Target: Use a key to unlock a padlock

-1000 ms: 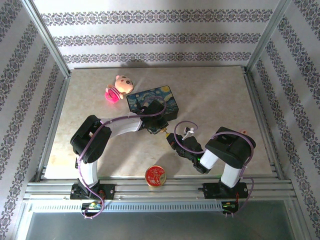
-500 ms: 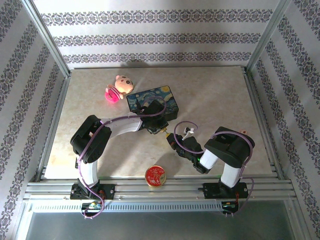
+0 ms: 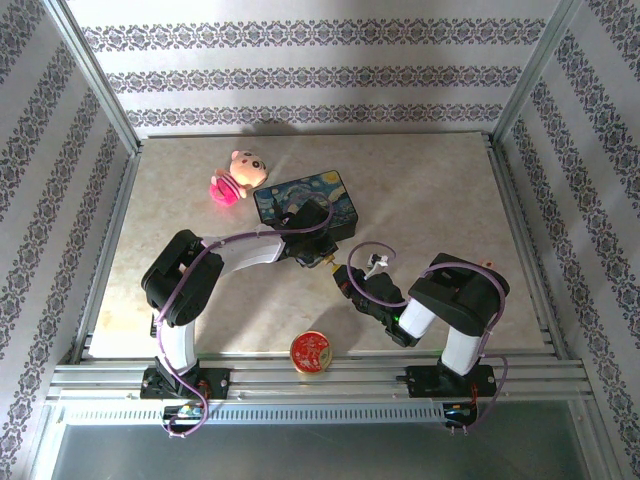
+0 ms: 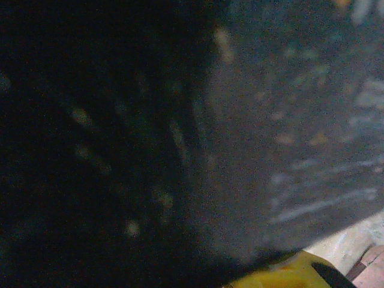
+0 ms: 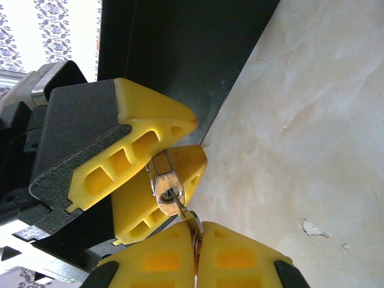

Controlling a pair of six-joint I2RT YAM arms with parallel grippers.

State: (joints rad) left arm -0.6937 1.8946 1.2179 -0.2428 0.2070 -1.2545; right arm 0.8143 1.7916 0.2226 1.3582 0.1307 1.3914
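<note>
Right wrist: key (image 5: 183,211) at keyhole of padlock (image 5: 164,180) in left end effector (image 5: 193,143)

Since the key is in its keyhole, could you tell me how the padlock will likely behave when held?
The padlock looks like smooth metal, so it may slip or twist between the left fingers when the key turns. Being tiny, it is probably stiff and light, with little to pinch.
</note>
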